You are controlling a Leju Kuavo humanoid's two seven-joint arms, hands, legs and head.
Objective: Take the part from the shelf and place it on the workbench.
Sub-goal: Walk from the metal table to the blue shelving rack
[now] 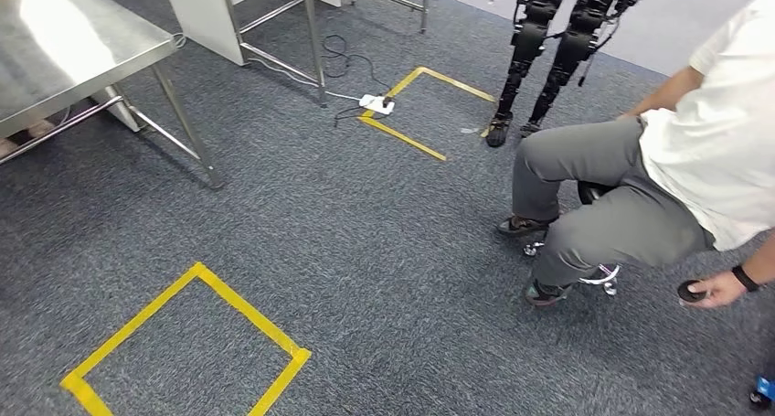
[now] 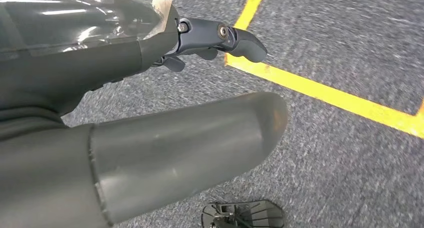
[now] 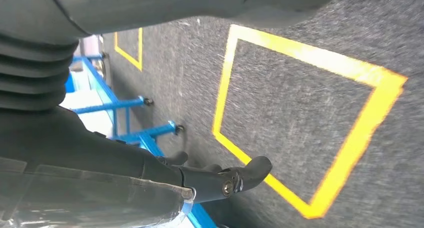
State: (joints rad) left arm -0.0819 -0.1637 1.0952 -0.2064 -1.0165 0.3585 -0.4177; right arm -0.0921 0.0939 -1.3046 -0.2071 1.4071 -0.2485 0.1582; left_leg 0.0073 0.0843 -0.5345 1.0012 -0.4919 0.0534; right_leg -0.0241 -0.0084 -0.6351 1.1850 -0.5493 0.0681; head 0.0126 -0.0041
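Two yellow tape squares (image 1: 187, 343) mark grey carpet in the head view, steel workbench (image 1: 64, 46) at upper left, a seated person (image 1: 640, 178) at right; the part can't be made out anywhere. Left wrist view: left hand (image 2: 150, 107) over carpet, fingers (image 2: 240, 40) apart, holding nothing. Right wrist view: right hand (image 3: 130, 153) likewise spread, empty, near a blue frame (image 3: 125, 105).

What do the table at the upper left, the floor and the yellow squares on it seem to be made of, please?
Table: probably stainless steel, brushed; its top mirrors the ceiling lights and the legs are bare silvery tube.
Floor: short-pile carpet, grey-blue, with a matte speckled weave.
Yellow square: likely adhesive marking tape, flat and smooth, with crisp edges and overlapped corners; paint cannot be ruled out.
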